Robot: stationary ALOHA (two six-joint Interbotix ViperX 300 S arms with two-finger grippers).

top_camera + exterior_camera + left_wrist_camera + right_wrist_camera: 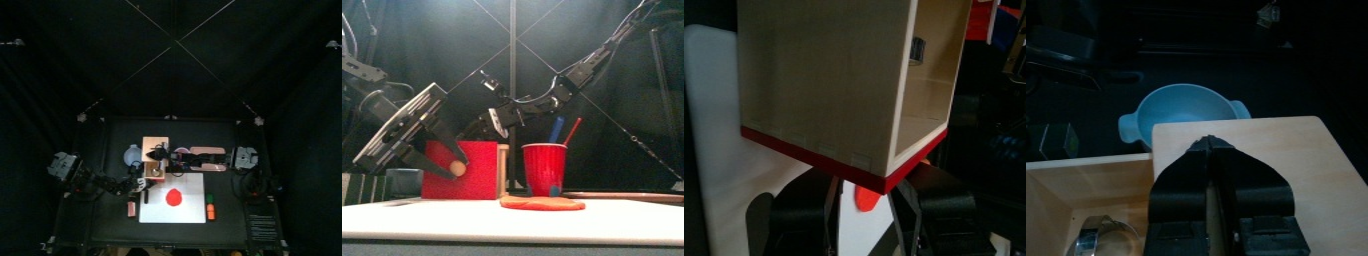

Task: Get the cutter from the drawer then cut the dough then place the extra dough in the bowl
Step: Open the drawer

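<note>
The pale wooden box (158,150) stands behind the white cutting board (187,212). Its drawer (831,80) is pulled out, red front (460,172) toward the board. The metal cutter (918,48) lies at the drawer's far end and also shows in the right wrist view (1100,240). My left gripper (865,200) is open at the pale drawer knob. My right gripper (1213,148) is shut, its tips on the box's top (1280,150). A flat red dough disc (171,195) lies on the board. The blue-grey bowl (1180,110) sits left of the box.
A red cup (545,168) with a blue and a red toy knife stands just behind the dough (543,203) in the front view. A small orange thing (130,208) lies right of the board.
</note>
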